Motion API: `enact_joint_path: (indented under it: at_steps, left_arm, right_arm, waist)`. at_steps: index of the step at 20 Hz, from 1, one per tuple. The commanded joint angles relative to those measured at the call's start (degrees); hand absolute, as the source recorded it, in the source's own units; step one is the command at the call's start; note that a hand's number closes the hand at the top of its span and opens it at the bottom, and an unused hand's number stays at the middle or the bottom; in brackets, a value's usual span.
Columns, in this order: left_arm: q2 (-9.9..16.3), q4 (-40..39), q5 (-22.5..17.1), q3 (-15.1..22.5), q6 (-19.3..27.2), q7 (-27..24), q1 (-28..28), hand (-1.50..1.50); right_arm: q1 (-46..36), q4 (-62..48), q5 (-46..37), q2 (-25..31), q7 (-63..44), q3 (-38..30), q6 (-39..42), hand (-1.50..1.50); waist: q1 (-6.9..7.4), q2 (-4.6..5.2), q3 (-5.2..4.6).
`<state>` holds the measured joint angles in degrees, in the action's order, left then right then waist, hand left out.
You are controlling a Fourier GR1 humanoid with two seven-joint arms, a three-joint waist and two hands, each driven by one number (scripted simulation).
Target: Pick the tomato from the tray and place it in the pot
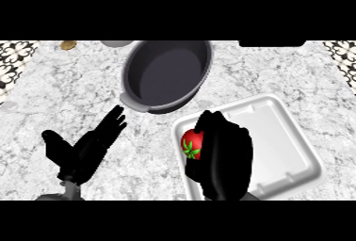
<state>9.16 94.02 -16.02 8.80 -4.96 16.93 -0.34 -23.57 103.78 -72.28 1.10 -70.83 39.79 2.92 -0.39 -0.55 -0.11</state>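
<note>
We saw the right hand [221, 157] curled round the tomato [192, 145] over the left side of the white tray [281, 136]. The left hand [89, 146] rested open on the marble counter [62, 89], fingers straight. The dark pot [167, 75] stood just beyond the tray

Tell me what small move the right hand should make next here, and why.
Probably lift: the right hand is curled round the tomato but sits low over the white tray, and the pot lies up and to the left.
</note>
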Motion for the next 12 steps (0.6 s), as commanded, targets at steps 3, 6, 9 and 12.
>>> enact_joint_path:
  at_steps: [3,6,9,12]
  left_arm:
    - [-0.94,2.10,1.31,1.34,0.78,0.56,-0.02,0.00]
    - [-1.94,1.40,1.72,1.92,1.47,1.41,-0.67,0.00]
    - [-1.80,0.59,2.01,1.29,1.20,0.52,-1.42,0.00]
    - [-0.95,-0.55,2.01,0.74,0.20,0.03,-1.21,0.00]
  right_arm:
    - [-15.10,7.05,0.37,-1.04,-14.17,-2.37,11.56,1.50]
    - [-20.60,4.32,5.45,-1.05,-13.36,-6.99,8.27,1.50]
    - [-27.42,0.56,8.22,-1.05,-11.34,-12.81,10.12,1.50]
    - [-30.93,-7.06,11.13,-1.06,-8.00,-17.99,6.95,1.50]
  waist:
    - [0.98,0.14,0.00]
    - [1.29,0.36,0.02]
    - [1.37,0.38,0.01]
    - [1.72,0.63,0.01]
